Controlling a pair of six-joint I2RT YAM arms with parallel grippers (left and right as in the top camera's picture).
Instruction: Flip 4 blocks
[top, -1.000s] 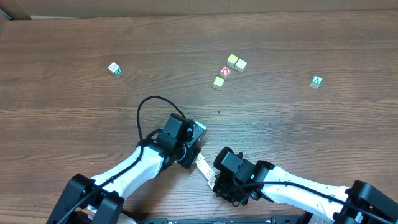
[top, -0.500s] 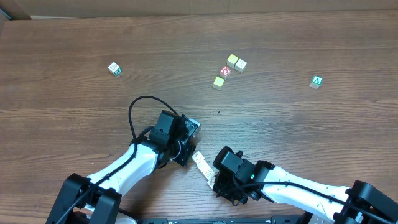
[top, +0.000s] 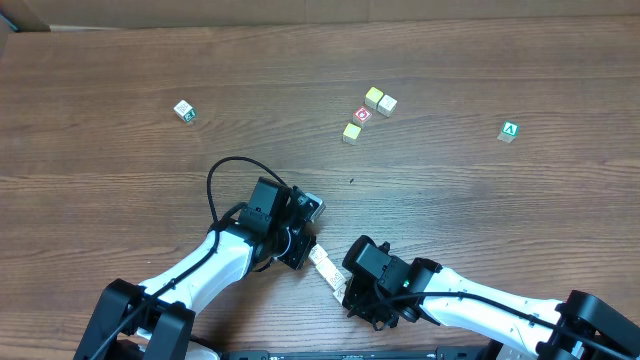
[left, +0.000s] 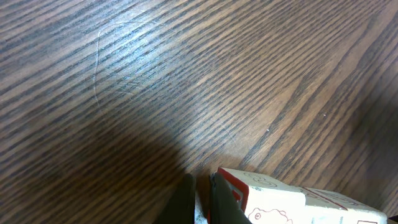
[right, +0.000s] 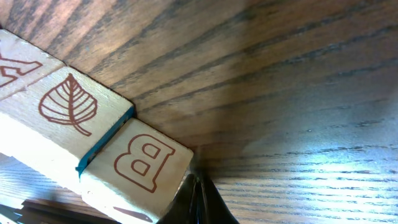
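Note:
A short row of pale wooden blocks (top: 325, 267) lies end to end on the table between my two grippers. My left gripper (top: 305, 246) is shut at the row's upper left end. In the left wrist view its closed tips (left: 202, 199) stand beside a cream block with a red edge (left: 273, 199). My right gripper (top: 345, 292) is shut at the lower right end. Its tips (right: 199, 199) touch a block printed with a red B (right: 140, 165), which sits next to a leaf block (right: 62, 118). Neither gripper holds anything between its fingers.
Loose cubes lie farther back: a cream pair (top: 380, 100), a yellow-faced cube (top: 352, 131), a red-faced cube (top: 362, 114), a white one at far left (top: 183, 110) and a green "A" cube (top: 510, 131) at right. A cardboard edge runs along the back.
My left wrist has swung a little to the left, and its cable loop has shifted left with it. The row of blocks and the right arm have barely moved.

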